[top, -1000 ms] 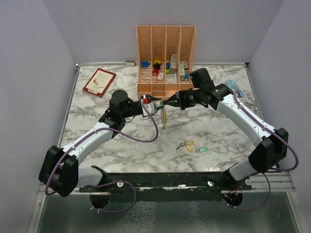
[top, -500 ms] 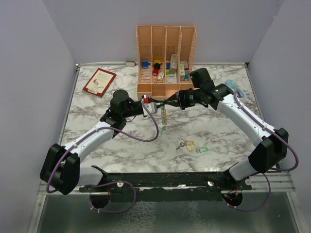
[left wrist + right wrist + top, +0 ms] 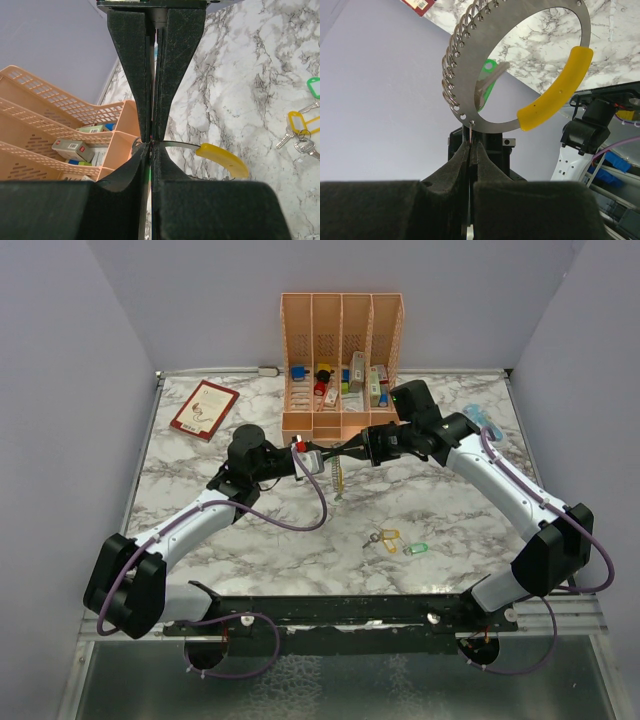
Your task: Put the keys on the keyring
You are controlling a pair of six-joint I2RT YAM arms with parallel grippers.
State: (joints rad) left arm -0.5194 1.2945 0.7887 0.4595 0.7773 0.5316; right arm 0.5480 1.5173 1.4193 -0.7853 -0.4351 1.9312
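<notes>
The keyring (image 3: pixel 496 121), a wide silver loop with a yellow sleeve (image 3: pixel 559 89) and a row of small wire loops, hangs between my two grippers above mid-table (image 3: pixel 338 478). My right gripper (image 3: pixel 471 146) is shut on a thin wire at its rim. My left gripper (image 3: pixel 151 149) is shut tip to tip against it, with the ring edge-on (image 3: pixel 177 145) coming out of its jaws. A green key (image 3: pixel 488 82) hangs behind the ring. A yellow key (image 3: pixel 388 539) and a green key (image 3: pixel 417 548) lie on the table, and both show in the left wrist view (image 3: pixel 305 123).
An orange slotted organizer (image 3: pixel 341 360) with small coloured blocks stands just behind the grippers. A red booklet (image 3: pixel 205 409) lies at the back left. A light blue object (image 3: pixel 478 417) lies at the back right.
The left gripper has closed at the ring; the right stays closed. The left arm has shifted slightly, and the ring's lower end with the green key hangs a little higher than before.
</notes>
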